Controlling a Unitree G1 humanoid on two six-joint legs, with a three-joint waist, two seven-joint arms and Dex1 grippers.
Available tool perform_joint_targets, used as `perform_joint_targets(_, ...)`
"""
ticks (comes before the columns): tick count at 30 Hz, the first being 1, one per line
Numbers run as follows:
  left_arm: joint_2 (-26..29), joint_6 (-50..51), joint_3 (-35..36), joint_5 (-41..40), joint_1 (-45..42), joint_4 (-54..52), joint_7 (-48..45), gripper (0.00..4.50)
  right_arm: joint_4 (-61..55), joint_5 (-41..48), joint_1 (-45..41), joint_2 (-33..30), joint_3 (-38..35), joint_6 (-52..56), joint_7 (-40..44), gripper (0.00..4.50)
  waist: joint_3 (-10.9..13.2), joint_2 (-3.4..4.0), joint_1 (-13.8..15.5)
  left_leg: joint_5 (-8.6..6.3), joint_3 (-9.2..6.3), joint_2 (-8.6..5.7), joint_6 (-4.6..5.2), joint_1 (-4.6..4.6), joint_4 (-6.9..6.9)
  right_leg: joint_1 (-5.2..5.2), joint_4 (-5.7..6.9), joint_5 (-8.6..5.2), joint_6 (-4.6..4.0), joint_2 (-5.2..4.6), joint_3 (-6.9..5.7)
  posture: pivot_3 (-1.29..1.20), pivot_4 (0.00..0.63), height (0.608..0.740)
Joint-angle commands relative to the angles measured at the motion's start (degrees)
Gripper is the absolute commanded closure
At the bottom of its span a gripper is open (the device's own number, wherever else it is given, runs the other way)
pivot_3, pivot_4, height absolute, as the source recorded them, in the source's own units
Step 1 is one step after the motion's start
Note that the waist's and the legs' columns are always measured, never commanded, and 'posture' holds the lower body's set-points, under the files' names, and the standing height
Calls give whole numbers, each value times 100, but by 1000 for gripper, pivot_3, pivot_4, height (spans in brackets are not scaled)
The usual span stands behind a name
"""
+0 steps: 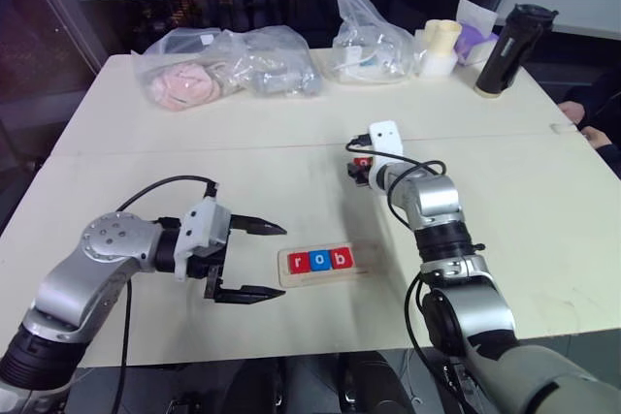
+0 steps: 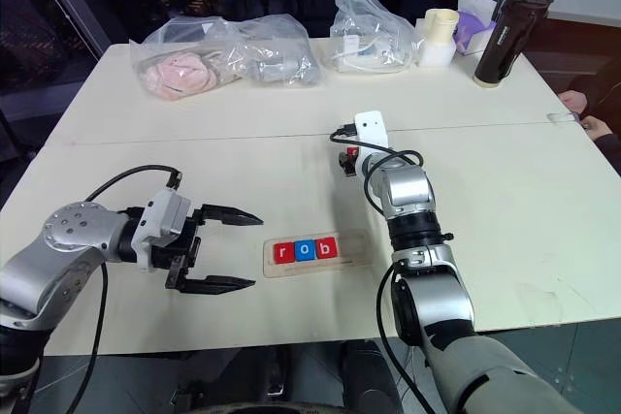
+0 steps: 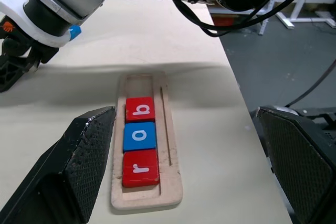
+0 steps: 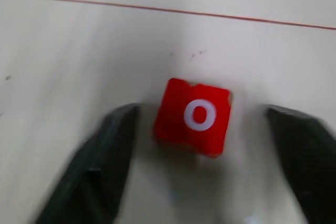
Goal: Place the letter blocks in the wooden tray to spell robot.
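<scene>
Our left claw (image 1: 260,259) hangs wide apart just left of the wooden tray (image 1: 324,264), where r, o and b sit in a row. Further right, our right claw (image 4: 199,156) straddles the red o block (image 4: 194,115) on the table (image 1: 194,157), fingers apart and not yet touching. We should centre it, then close gently.

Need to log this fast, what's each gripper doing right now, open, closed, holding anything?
Left gripper: open, empty, beside the wooden tray.
Right gripper: open around the red o block, not yet gripping it.
</scene>
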Motion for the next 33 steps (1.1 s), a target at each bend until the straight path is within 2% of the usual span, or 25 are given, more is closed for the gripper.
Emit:
perform_joint_targets(1, 23, -39, 122, -63, 85, -176, 25, 0, 110, 46, -17, 114, 93, -34, 7, 2847, 0, 0, -5, 0, 0, 0, 0, 0, 0, 0, 0, 0, 0, 0, 0, 0, 150, 740)
perform_joint_targets(2, 10, -60, 147, -45, 90, -141, 49, 0, 73, 24, -4, 128, 158, -36, 22, 3353, 0, 0, -7, 0, 0, 0, 0, 0, 0, 0, 0, 0, 0, 0, 0, 0, 150, 740)
perform_joint_targets(7, -129, -260, 411, 162, -107, 391, 397, 0, -441, 24, 198, 142, 321, 255, 59, 3350, -1, 1, -4, 0, -1, 2, 0, 1, 0, 0, 2, 0, 0, 2, 0, 0, 150, 740)
perform_joint_targets(13, -140, -410, 508, 257, -254, 647, 489, 0, -1985, 123, 625, -282, 534, 1203, 386, 3350, -1, 1, 21, 0, 0, 1, 1, -3, 0, -3, -1, 0, 0, 2, -1, 0, 150, 740)
perform_joint_targets(21, -144, -483, 445, 275, -336, 706, 369, 0, -4550, 718, 1288, -1227, 203, 3166, 974, 3350, 0, 1, 43, 0, -2, 1, 2, -6, 1, -4, -1, 0, 0, 1, -1, 0, 150, 740)
perform_joint_targets(26, -166, -513, 247, 245, -293, 655, 28, 0, -6146, 1506, 2066, -2246, -369, 4356, 1763, 3350, 0, 1, 63, -3, -3, 2, 7, -10, -1, -4, -10, 0, 0, 1, -1, 0, 150, 740)
perform_joint_targets(29, -250, -526, 107, 268, -384, 702, -73, 0, -6502, 1939, 2703, -2925, -609, 4247, 2327, 3350, 0, 0, 57, -3, -2, 1, 9, -8, 3, 2, -12, 0, 0, 0, 0, 0, 150, 740)
perform_joint_targets(33, -326, -547, -73, 275, -502, 751, -249, 0, -6339, 2171, 3977, -4236, -692, 2407, 3635, 3350, 2, -3, 64, -3, -2, 1, 11, -3, 3, 12, -13, 0, 0, 3, -2, 0, 150, 740)
